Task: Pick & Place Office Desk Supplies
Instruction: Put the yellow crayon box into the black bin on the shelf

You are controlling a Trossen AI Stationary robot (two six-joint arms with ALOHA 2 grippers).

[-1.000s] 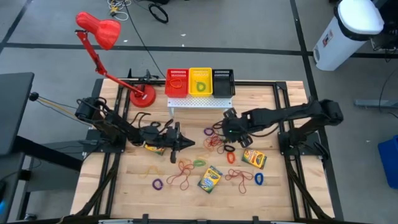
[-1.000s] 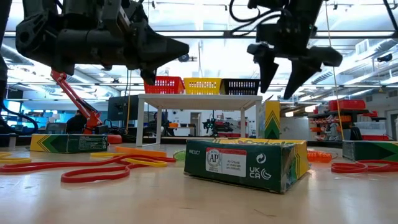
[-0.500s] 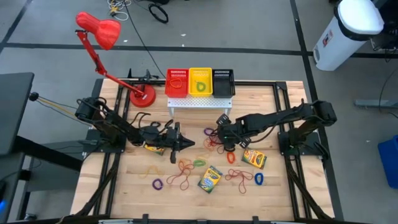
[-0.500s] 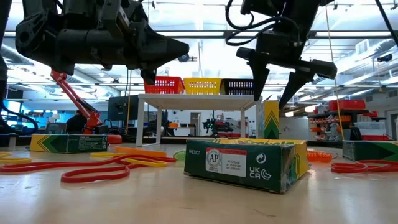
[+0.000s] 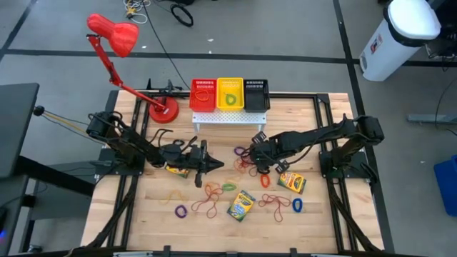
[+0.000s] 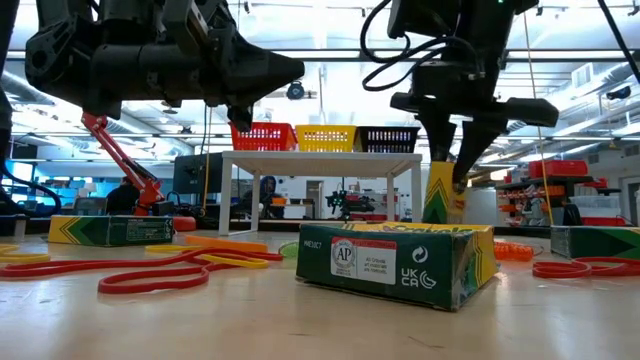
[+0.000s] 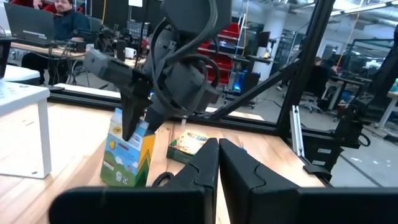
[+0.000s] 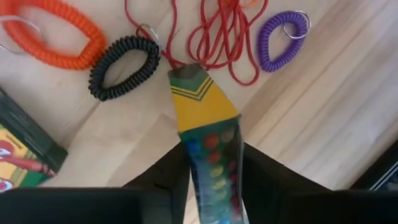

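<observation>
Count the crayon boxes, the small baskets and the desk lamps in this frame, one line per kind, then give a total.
Crayon boxes: 4, counting the upright crayon box gripped by the right gripper
Baskets: 3 (red, yellow, black)
Desk lamp: 1
Total: 8

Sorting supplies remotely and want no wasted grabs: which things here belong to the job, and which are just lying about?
Job: upright crayon box, between the right gripper's jaws; flat crayon boxes; loose bands.
Lying about: red desk lamp; white rack.
</observation>
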